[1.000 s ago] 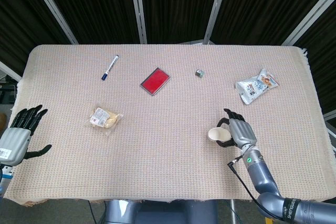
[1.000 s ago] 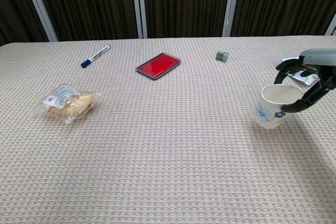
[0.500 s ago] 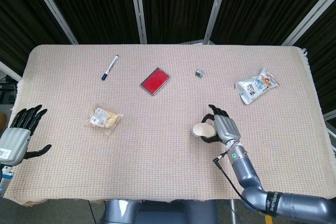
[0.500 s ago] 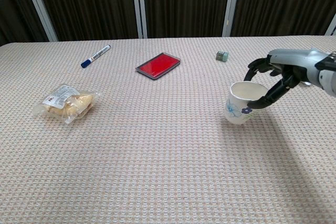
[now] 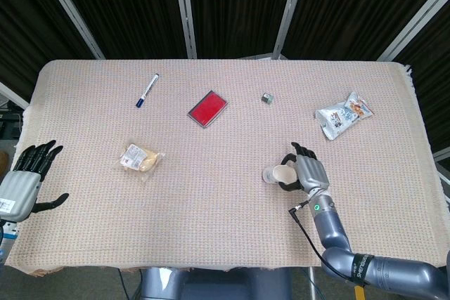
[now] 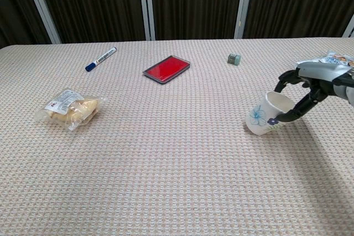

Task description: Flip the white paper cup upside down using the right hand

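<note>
The white paper cup (image 6: 265, 120) with a blue flower print is tipped over toward its side, its base pointing left and its mouth toward my right hand (image 6: 310, 89). That hand grips the cup at its rim, fingers curled around the mouth. In the head view the cup (image 5: 275, 173) sits just left of the right hand (image 5: 307, 173), right of the table's middle. My left hand (image 5: 27, 180) hangs off the table's left edge with fingers spread, holding nothing.
On the cloth-covered table (image 5: 225, 230) lie a blue marker (image 5: 147, 90), a red flat case (image 5: 207, 108), a small grey-green cube (image 5: 267, 98), a snack bag (image 5: 343, 114) at the right and a wrapped bread packet (image 5: 140, 159) at the left.
The right hand carried the cup left, then drew back slightly right and rotated, tipping the cup from upright to nearly on its side. The left hand stayed still.
</note>
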You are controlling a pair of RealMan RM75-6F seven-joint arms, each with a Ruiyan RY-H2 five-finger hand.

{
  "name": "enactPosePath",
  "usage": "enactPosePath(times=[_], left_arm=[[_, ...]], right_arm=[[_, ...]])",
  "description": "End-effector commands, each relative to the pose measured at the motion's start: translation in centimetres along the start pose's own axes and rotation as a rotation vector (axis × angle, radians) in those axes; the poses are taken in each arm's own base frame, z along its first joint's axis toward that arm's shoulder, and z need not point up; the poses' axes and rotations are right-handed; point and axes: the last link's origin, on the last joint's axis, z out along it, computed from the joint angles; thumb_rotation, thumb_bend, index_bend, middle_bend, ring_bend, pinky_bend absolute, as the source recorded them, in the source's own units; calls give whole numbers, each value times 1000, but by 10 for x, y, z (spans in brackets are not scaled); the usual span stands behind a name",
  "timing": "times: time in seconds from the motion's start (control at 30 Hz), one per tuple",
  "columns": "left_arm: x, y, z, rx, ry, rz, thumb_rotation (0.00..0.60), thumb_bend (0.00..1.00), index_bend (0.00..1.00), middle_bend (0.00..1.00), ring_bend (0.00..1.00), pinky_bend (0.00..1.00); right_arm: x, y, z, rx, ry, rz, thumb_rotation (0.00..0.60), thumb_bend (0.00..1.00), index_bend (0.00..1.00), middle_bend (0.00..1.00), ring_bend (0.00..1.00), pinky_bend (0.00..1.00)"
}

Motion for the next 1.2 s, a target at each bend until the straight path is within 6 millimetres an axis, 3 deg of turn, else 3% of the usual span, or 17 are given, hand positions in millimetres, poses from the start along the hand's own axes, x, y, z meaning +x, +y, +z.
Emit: enactPosePath(times=[0.03, 0.23, 0.37, 0.5, 0.63, 0.83, 1.2], left_arm=[[0, 0, 0, 0, 0, 0, 600, 144, 0, 0, 0, 0], [0, 0, 0, 1, 1, 1, 600, 143, 0, 0, 0, 0], [0, 0, 0, 1, 2, 1, 600, 144, 0, 0, 0, 0], [0, 0, 0, 0, 2, 0, 600, 143, 0, 0, 0, 0], [0, 0, 0, 0, 1, -1, 600, 143, 0, 0, 0, 0], [0, 0, 0, -1, 0, -3, 600, 142, 0, 0, 0, 0], [0, 0, 0, -5, -3, -7, 600, 145, 0, 0, 0, 0]], right_arm=[[2, 9, 0, -30, 13, 10, 600, 144, 351, 0, 0, 0], [8, 22, -3, -82, 42, -12, 600, 144, 259, 0, 0, 0], [9, 26, -5, -101, 46, -19, 600, 142, 126, 0, 0, 0], [5, 25, -6, -109, 38, -32, 600, 139, 67, 0, 0, 0], [2, 18, -7, -85, 45, -37, 600, 126, 127, 0, 0, 0], [-8, 4, -5, -35, 86, -108, 600, 25, 239, 0, 0, 0], [-31, -14, 3, -31, 211, -301, 600, 44, 328, 0, 0, 0]])
